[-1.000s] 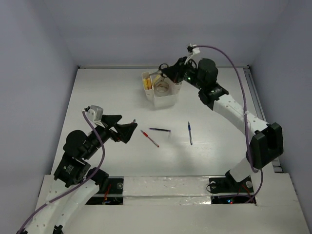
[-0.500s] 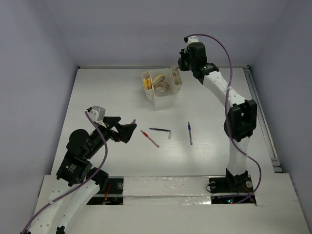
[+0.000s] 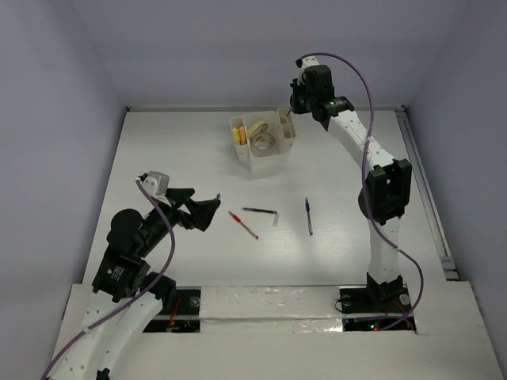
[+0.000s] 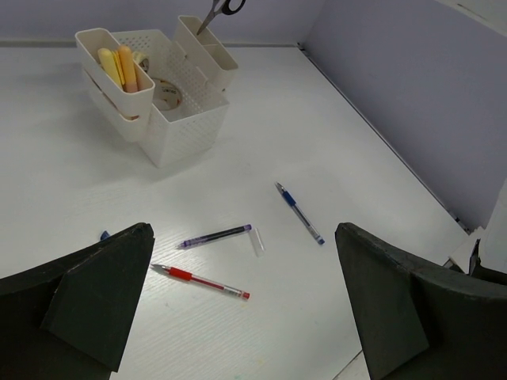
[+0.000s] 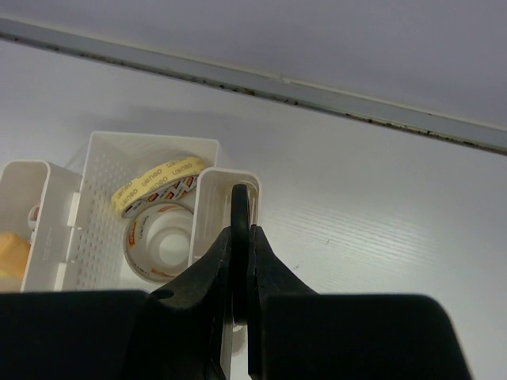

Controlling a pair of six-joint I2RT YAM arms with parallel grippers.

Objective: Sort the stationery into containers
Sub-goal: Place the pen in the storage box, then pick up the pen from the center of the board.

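Note:
The white organizer (image 3: 266,162) stands at the back of the table. It holds yellow sticks (image 4: 119,67) in its left compartment and tape rolls (image 5: 158,229) in the middle. My right gripper (image 3: 295,101) is shut on the black handle of the scissors (image 5: 240,202), just above the narrow right compartment (image 5: 207,194). The blades (image 4: 209,16) point down into it. A red pen (image 3: 243,225), a dark pen (image 3: 260,210) and a blue pen (image 3: 308,216) lie on the table. My left gripper (image 3: 207,212) is open and empty, left of the red pen.
A small clear pen cap (image 4: 257,241) lies beside the dark pen's end. A small blue speck (image 4: 104,235) sits on the table near my left finger. Grey walls close the table at the back and both sides.
My right arm has moved down and across and now stands over the organizer's right compartment with the scissors. The left arm has barely moved.

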